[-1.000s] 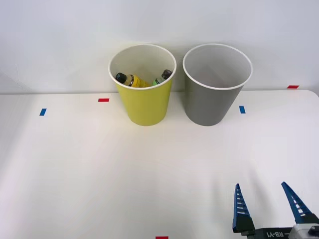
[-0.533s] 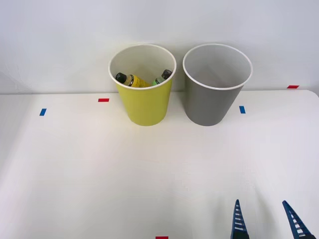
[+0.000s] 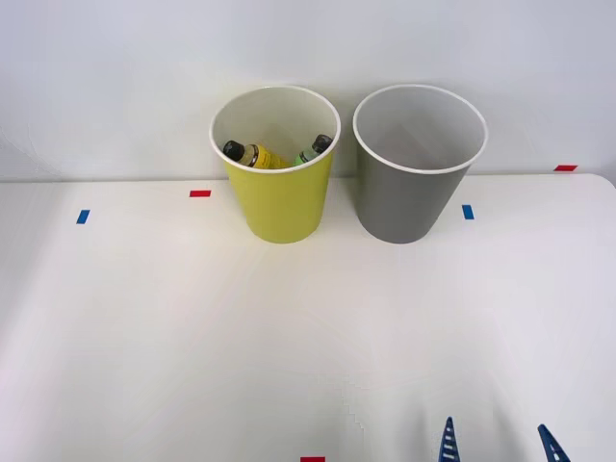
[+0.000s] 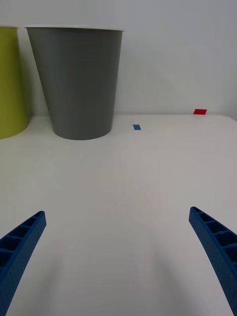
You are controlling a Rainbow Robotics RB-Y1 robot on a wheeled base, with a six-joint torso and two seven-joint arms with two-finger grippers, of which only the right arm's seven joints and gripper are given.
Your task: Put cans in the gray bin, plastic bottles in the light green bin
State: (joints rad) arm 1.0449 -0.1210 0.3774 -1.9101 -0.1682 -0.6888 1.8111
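Right gripper (image 3: 499,445) spread wide, holding nothing – well in front of the gray bin (image 3: 414,197), both plastic bottles (image 3: 252,154) sitting in the light green bin (image 3: 281,207) beside it.

Yellow-green bin (image 3: 279,207) beside gray bin (image 3: 409,202), both white inside; blue ribbed fingers (image 4: 215,249).

White table (image 3: 144,327), red tape marks (image 3: 200,193) (small rectangles), blue tape marks (image 3: 83,217), pale wall (image 3: 115,77)
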